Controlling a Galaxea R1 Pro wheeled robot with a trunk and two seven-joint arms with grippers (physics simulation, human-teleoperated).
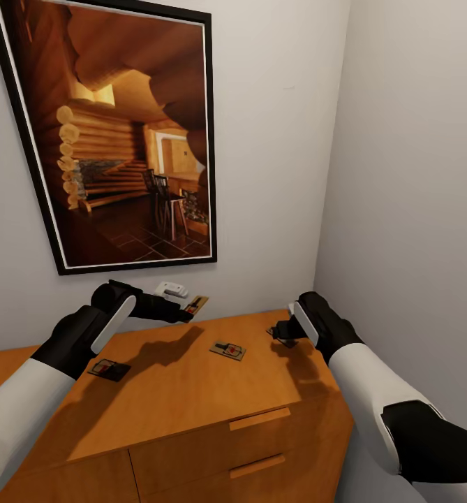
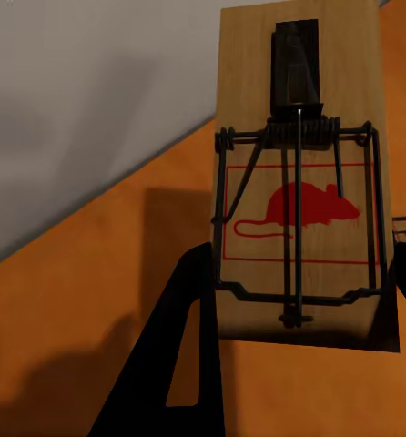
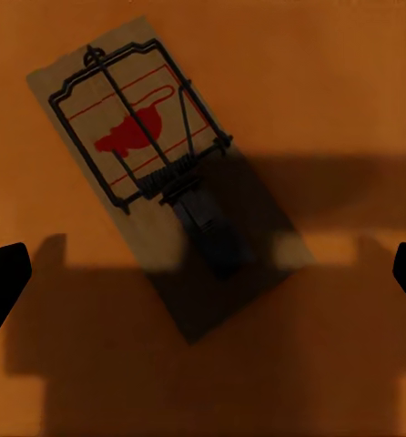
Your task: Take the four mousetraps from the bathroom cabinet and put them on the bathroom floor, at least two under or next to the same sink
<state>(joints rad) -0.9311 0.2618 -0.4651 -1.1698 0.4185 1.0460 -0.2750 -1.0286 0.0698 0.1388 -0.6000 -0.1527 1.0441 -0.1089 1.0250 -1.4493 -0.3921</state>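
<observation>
The head camera looked forward and down from above the cabinet (image 1: pixel 191 391) toward the wall corner — both arms entered from below. The left wrist camera sat close along its fingers (image 2: pixel 180 364), facing one mousetrap (image 2: pixel 303 182). The right wrist camera faced straight down — both wrist views shared that cabinet top.

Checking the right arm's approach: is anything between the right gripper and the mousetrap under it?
Nothing visible. The right gripper hangs open above the mousetrap, which lies flat on the bare cabinet top.

Cabinet (image 1: pixel 191 391): orange-brown wood. Mousetraps (image 2: pixel 303 182): pale wood, black wire, red mouse print. Picture (image 1: pixel 114 133): black frame, amber cabin scene.
</observation>
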